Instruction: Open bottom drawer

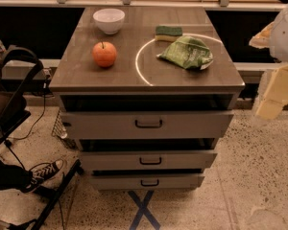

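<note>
The bottom drawer [146,181] is the lowest and shortest of three pale drawer fronts in the cabinet, with a small dark bar handle [150,182] at its centre. It stands slightly out from the cabinet, a dark gap above it. My gripper [274,92] is a blurred pale shape at the right edge of the camera view, level with the cabinet top and well to the right of and above the drawer. It touches nothing.
The middle drawer [148,159] and top drawer [146,124] also stand out a little. On the cabinet top sit a white bowl [108,20], an apple [104,54], a sponge [168,32] and a green bag [187,52]. A shoe [44,171] and chair frame stand at the left. Blue tape [143,211] marks the floor.
</note>
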`<state>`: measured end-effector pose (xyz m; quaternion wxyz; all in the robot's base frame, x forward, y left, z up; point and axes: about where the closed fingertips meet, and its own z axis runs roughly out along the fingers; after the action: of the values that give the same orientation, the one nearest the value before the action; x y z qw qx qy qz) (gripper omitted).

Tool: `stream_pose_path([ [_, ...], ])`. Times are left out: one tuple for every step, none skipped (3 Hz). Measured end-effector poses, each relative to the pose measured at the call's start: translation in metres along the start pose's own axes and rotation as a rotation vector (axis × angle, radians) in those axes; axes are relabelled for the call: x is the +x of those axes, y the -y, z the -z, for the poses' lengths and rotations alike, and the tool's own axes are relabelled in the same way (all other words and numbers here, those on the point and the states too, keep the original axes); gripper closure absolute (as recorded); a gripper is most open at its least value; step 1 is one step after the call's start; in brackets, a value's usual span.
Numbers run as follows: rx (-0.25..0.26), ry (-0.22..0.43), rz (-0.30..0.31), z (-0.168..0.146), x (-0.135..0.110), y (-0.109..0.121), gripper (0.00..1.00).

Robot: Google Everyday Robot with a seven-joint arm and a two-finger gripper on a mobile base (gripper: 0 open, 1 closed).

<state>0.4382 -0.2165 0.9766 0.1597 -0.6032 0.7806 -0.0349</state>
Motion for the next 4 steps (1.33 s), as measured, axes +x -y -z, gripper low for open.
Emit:
stream_pose_path([
  [0.006,-0.009,-0.002,-0.001,0.000,0.001,0.00],
  [0.041,-0.068,-0.013,-0.010,0.001,0.004,0.00],
  [0.099,-0.099,-0.004,-0.025,0.005,-0.013,0.00],
  [0.140,-0.097,-0.004,-0.077,0.024,-0.055,0.00],
])
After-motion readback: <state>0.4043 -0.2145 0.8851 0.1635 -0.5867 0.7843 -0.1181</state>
